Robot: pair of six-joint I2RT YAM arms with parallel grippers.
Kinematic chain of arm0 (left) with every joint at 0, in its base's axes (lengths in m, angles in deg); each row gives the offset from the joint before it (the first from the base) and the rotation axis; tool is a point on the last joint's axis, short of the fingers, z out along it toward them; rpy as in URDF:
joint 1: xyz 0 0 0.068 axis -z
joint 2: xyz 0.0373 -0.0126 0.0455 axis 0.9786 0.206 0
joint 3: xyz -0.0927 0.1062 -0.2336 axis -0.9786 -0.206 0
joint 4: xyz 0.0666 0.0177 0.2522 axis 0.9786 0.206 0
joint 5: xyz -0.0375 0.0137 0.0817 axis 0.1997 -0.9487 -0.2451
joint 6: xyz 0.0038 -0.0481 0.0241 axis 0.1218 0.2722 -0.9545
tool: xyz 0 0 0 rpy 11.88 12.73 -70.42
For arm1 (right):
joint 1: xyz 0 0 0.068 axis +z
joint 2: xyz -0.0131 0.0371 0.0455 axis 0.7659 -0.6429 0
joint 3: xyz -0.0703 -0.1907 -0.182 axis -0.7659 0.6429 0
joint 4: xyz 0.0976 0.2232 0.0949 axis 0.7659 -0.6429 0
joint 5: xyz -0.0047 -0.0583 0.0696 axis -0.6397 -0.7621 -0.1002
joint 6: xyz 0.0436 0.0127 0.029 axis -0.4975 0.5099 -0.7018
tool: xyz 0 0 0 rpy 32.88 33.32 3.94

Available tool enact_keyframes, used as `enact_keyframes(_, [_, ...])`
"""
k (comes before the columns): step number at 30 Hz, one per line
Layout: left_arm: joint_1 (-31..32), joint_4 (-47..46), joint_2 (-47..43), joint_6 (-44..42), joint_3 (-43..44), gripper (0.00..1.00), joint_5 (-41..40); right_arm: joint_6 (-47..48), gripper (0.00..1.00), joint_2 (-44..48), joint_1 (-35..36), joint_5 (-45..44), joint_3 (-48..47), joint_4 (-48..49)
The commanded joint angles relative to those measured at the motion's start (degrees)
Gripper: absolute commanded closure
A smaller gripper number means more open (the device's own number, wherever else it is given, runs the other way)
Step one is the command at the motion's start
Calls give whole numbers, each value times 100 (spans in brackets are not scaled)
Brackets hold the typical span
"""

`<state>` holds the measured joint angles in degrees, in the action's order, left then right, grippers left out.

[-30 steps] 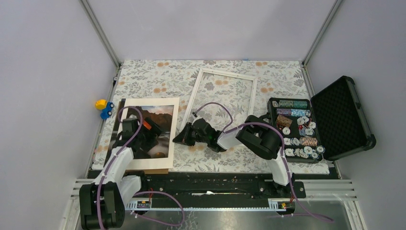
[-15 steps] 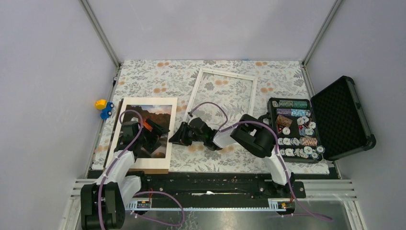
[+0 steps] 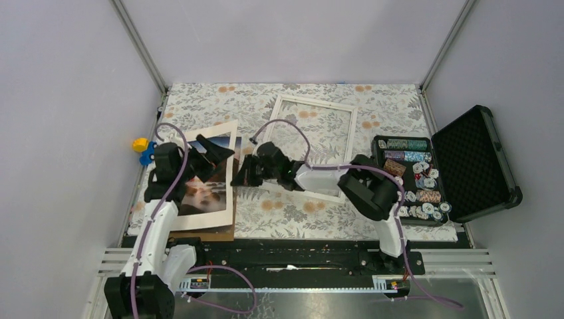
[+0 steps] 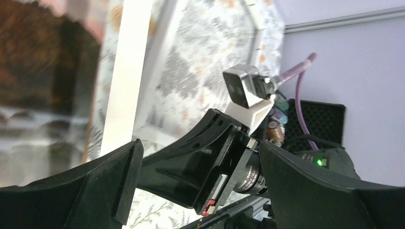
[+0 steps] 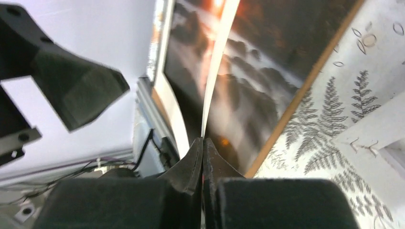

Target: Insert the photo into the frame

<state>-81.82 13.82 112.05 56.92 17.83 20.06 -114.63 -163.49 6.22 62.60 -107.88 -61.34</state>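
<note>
Floral desk (image 3: 219, 106): the mat (image 3: 203, 189) edge was pinched by the right hand (image 3: 234, 180). The left hand (image 3: 216, 158) was seen spread above it.

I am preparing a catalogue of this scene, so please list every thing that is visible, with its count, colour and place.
Tablecloth: one, grey floral, covers the table.
Frame: one, white, flat at the middle back.
Mat: one, white, left side, edge nearest the frame lifted.
Photo: one, dark landscape, under the mat.
Board: one, brown, under the photo.
Small toys: two, yellow and blue, beyond the cloth's left edge.
Case: one, black, open, right side.
Chips: many, mixed colours, inside the case.
Left gripper: one, black, open, above the mat.
Right gripper: one, black, shut on the mat's lifted edge.
</note>
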Motion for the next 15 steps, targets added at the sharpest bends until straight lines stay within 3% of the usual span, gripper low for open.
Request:
enact_keyframes(1, [-1, 153, -181, -314, 919, 1, 319, 535, 100, 1106, -496, 828, -8, -474])
enact_keyframes(6, [1, 257, -150, -586, 1606, 1, 385, 531, 100, 2025, -1238, 1614, 583, -512])
enact_keyframes(11, [43, 184, 243, -516, 1788, 6, 883, 854, 100, 2701, -1918, 1958, 594, -1399])
enact_keyframes(15, [662, -11, 701, -726, 1981, 9, 1078, 777, 100, 3087, -2272, 2089, 581, -1731])
